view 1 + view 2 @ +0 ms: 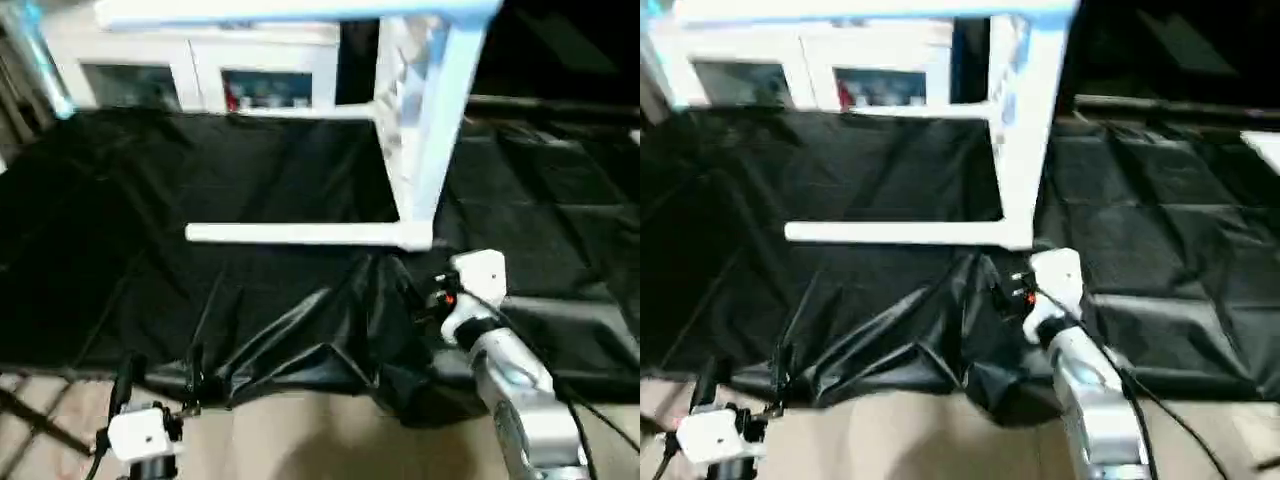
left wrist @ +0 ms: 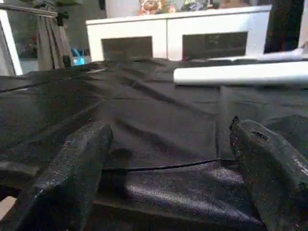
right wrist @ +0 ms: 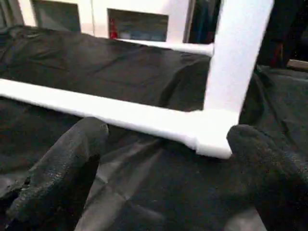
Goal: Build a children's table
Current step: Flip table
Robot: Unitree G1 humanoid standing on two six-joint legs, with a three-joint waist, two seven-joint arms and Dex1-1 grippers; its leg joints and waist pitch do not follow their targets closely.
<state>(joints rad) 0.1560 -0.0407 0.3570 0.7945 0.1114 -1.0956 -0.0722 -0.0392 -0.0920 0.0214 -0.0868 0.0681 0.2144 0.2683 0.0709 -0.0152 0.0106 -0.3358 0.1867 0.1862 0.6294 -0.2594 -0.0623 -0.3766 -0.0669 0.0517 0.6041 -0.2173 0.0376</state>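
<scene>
Children's table (image 1: 425, 130) lies tipped on its side on the black cloth (image 1: 150, 220). Tabletop stands on edge, ribbed underside facing the robot's left. Near bottom leg (image 1: 300, 234) runs flat along the cloth toward the left; a far bottom leg (image 3: 166, 46) runs parallel behind it. An upper leg (image 1: 290, 10) juts left along the top of the head views. A fourth leg cannot be made out clearly.

Right gripper (image 3: 163, 187): jaws apart, nothing between them. It sits low over the cloth, just beside the tabletop's near bottom corner (image 3: 211, 139), where the near leg joins. Not touching it as far as can be seen. Silver forearm (image 1: 520, 400) reaches in from the lower right.

Left gripper (image 2: 168, 178): jaws apart, empty, low at the cloth's near edge, well apart from the table. The near leg's free end shows ahead of it in the left wrist view.

Cloth bunched into folds (image 1: 330, 350) between the two arms. White cabinet with glass doors (image 1: 200, 70) stands behind the cloth.
</scene>
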